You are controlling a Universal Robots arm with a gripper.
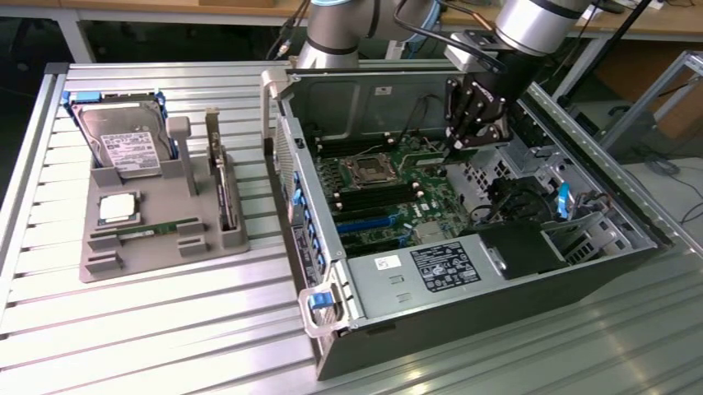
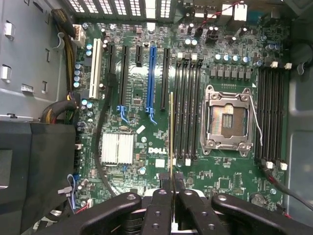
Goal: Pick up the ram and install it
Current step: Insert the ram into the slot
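My gripper [image 1: 475,138] hangs inside the open computer case [image 1: 363,284], above the motherboard [image 2: 146,147]. It is shut on the ram [image 2: 171,127], a thin green stick that appears edge-on between the black fingertips [image 2: 165,185] in the wrist view. In the exterior view the ram [image 1: 430,149] sticks out from the gripper toward that view's left. The stick hovers just beside a bank of black memory slots [image 2: 188,107], which lies next to the open processor socket [image 2: 227,117]. I cannot tell whether it touches the board.
A second bank of slots [image 2: 271,117] lies past the socket. A black power supply [image 2: 34,166] and cables crowd one side of the case. On the exterior view's left, a grey tray [image 1: 104,267] holds a hard drive [image 1: 127,144], a processor chip [image 1: 118,207] and upright cards [image 1: 225,193].
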